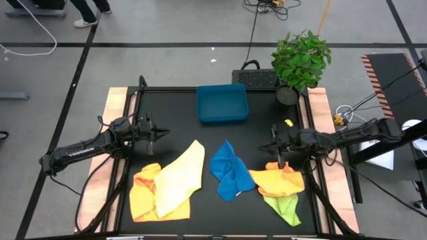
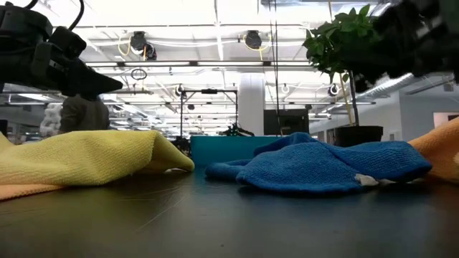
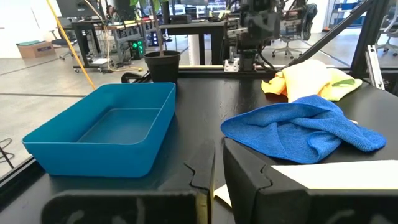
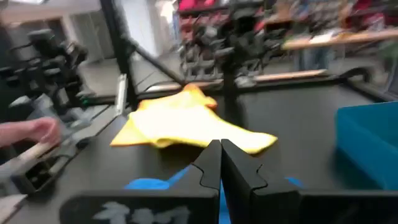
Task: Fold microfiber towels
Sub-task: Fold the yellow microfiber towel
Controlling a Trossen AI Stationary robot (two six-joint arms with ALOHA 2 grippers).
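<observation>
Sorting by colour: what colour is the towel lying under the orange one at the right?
Lime green, seen best in the high view.

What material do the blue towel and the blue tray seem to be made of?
Blue towel: soft, fuzzy cloth, probably microfiber; its surface shows a fine nap and it lies in loose, rounded folds. Blue tray: rigid, most likely moulded plastic; its walls are smooth, even in colour and slightly glossy, with rounded corners and a clean rim. No label shows, so both are judged from looks only.
</observation>
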